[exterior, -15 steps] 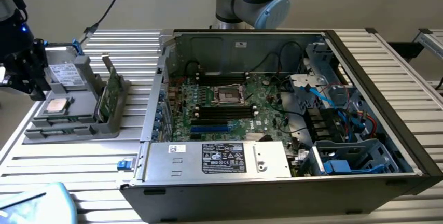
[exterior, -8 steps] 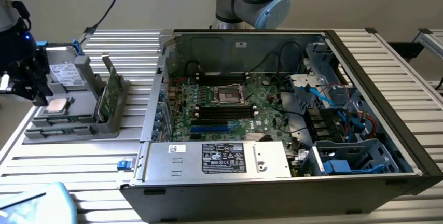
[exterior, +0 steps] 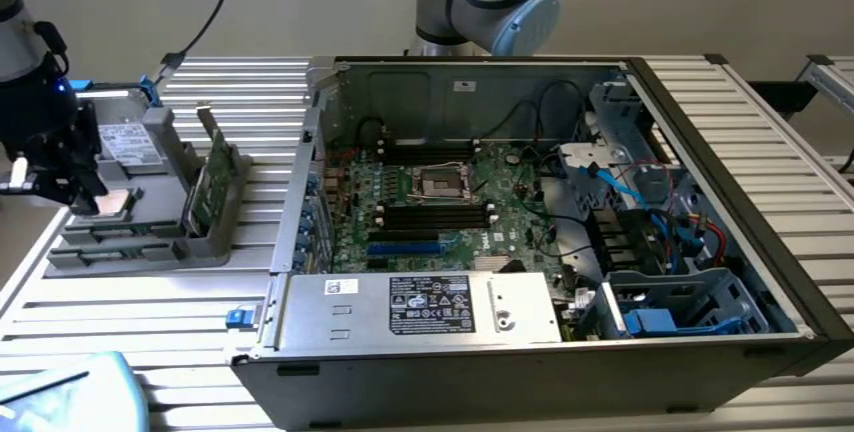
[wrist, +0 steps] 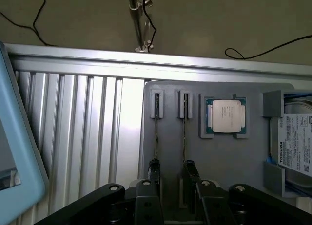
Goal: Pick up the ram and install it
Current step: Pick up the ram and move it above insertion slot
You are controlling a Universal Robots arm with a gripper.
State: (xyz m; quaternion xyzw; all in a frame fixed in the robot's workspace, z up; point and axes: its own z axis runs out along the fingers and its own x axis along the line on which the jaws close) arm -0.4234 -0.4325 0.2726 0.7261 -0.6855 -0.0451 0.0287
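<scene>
Currently tool partly open, empty, hovering over grey holder on worktop. The ram stands on edge in a holder slot, untouched. Judged light, stiff, thin, fragile. Best gripped across flat faces near upper edge.

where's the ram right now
In the exterior view the ram stands on edge in the grey holder tray at the view's left, just outside the computer case, in front of the processor and the hard drive.
</scene>
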